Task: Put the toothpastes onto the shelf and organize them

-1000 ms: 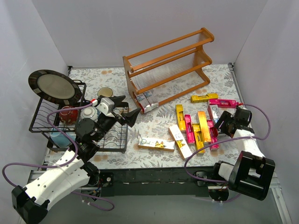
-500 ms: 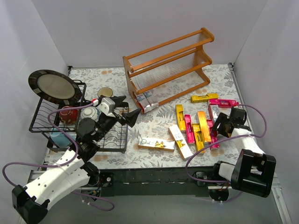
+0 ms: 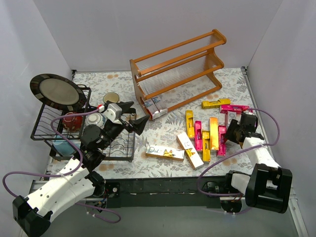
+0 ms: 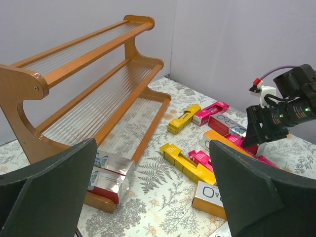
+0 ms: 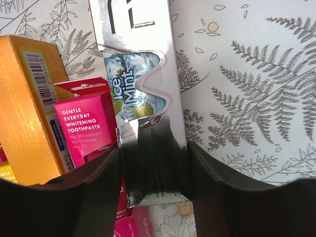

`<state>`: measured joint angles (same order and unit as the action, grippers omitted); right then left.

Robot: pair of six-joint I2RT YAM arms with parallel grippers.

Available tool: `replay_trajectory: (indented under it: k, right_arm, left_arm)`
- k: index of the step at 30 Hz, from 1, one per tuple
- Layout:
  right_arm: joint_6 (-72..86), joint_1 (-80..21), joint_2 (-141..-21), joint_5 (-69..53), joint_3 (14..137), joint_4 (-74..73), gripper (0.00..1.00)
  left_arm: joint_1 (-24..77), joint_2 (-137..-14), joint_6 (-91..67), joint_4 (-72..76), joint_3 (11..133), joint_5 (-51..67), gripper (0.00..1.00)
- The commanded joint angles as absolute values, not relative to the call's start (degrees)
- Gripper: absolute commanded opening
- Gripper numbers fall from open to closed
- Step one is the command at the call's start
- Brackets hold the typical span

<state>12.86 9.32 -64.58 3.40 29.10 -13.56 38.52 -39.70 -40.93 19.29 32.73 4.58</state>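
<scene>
The orange-brown shelf [image 3: 177, 69] stands at the back and also shows in the left wrist view [image 4: 98, 98]. Two silver cartons [image 3: 153, 106] lie on its bottom tier's left end [image 4: 111, 173]. Several magenta, yellow and white toothpastes [image 3: 207, 136] lie in a loose row on the table. My right gripper [image 3: 238, 129] is at the row's right end. In the right wrist view it [image 5: 153, 168] is shut on a silver Ice Mint carton [image 5: 138, 74], a finger against each long side. A magenta carton [image 5: 86, 123] lies beside it. My left gripper [image 3: 136, 121] hangs open and empty [image 4: 158, 197].
A black wire dish rack [image 3: 59, 123] with a dark plate [image 3: 57, 91] and cups stands at the left. A white-and-gold carton [image 3: 165, 152] lies apart near the front edge. A yellow carton [image 3: 216, 103] and a magenta one [image 3: 237, 107] lie behind the row.
My right gripper has shifted a little left onto the right end of the carton row, and the cartons there have been nudged. The left arm has not moved.
</scene>
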Motion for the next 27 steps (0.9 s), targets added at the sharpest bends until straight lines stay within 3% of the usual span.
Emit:
replay_trajectory:
  k: [1,5,17,24,27]
  right_arm:
    - [13.4,9.0,-59.6,4.6,29.1,-13.4,0.50]
    - [14.1,9.0,-56.9,5.0,29.0,-14.9,0.45]
    - [17.2,9.0,-49.5,9.1,29.3,-19.6,0.45]
    - [18.3,9.0,-58.8,5.1,28.2,-16.4,0.49]
    - [19.6,9.0,-61.8,6.8,28.5,-17.0,0.60]
  left_arm:
    - [38.8,-39.6,-40.3,19.4,34.3,5.5,0.98]
    - [38.8,-39.8,-40.2,19.5,34.2,5.5,0.98]
    - [38.8,-40.3,-40.1,19.3,34.3,5.4,0.98]
    - [38.8,-40.9,-40.0,19.2,34.2,5.3,0.98]
    - [38.8,-41.0,-40.0,19.3,34.2,5.4,0.98]
